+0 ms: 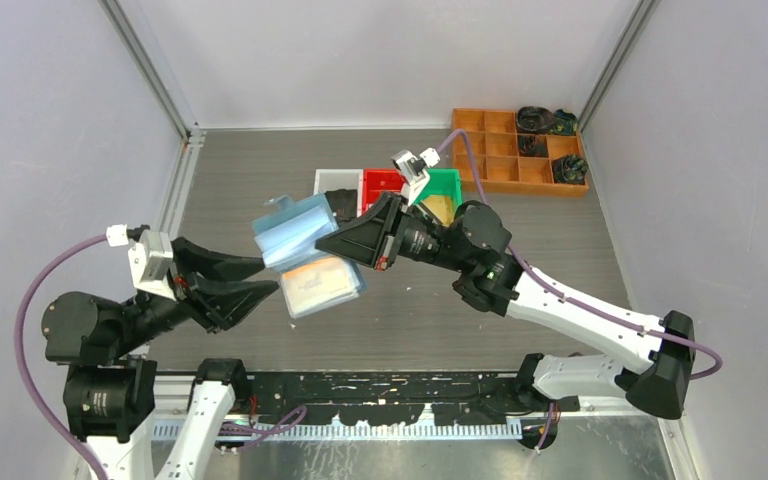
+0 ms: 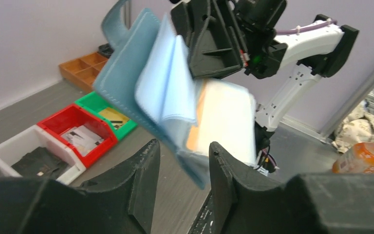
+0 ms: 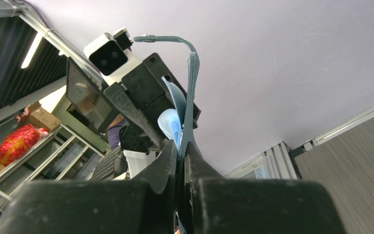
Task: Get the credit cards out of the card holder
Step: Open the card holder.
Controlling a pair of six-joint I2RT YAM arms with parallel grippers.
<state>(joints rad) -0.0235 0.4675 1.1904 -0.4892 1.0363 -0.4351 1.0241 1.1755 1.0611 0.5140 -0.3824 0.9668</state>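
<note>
The card holder (image 1: 292, 232), a light-blue translucent plastic case with fanned pockets, hangs open in the air above the grey ribbed surface (image 1: 240, 180). The right gripper (image 3: 181, 146) is pinched tight on its thin edge. The left gripper (image 2: 182, 151) is partly open, with the case's lower corner between its fingers; I cannot tell if they touch. An orange-tinted rectangle (image 1: 322, 285) shows through 1 pocket. Beyond stand 3 bins: the white bin (image 2: 9, 146) holds something dark and flat, the red bin (image 2: 61, 122) holds white slips, and the green bin (image 2: 90, 102) holds a yellowish card.
</note>
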